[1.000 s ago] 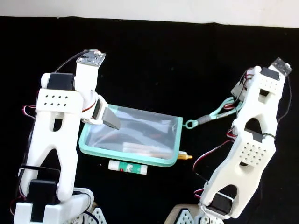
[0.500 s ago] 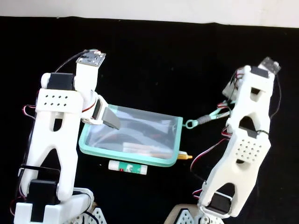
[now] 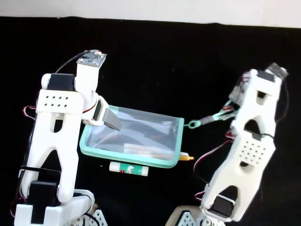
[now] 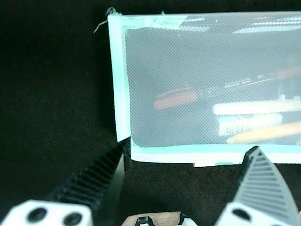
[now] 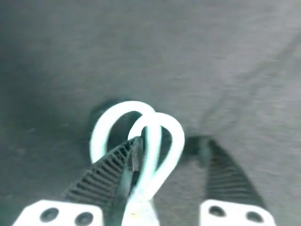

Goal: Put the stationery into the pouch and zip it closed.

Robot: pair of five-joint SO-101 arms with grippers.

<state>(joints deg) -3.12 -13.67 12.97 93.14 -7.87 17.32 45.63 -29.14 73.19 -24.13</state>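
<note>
1. One pouch [image 3: 141,132], clear mesh edged in teal, lies flat on the black table [image 3: 164,61] between the two arms.
2. Through the mesh show one red item [image 4: 175,98], two pale sticks [image 4: 254,108] and one orange pencil [image 4: 263,132].
3. One glue stick [image 3: 128,168] lies outside, just beside the pouch's near edge. Its green-and-white label is too small to read.
4. The left pincer [image 4: 188,147] is spread, straddling the pouch's edge.
5. The right pincer [image 5: 171,143] is spread. One teal strap [image 5: 157,129], doubled into loops, rests against one finger.
</note>
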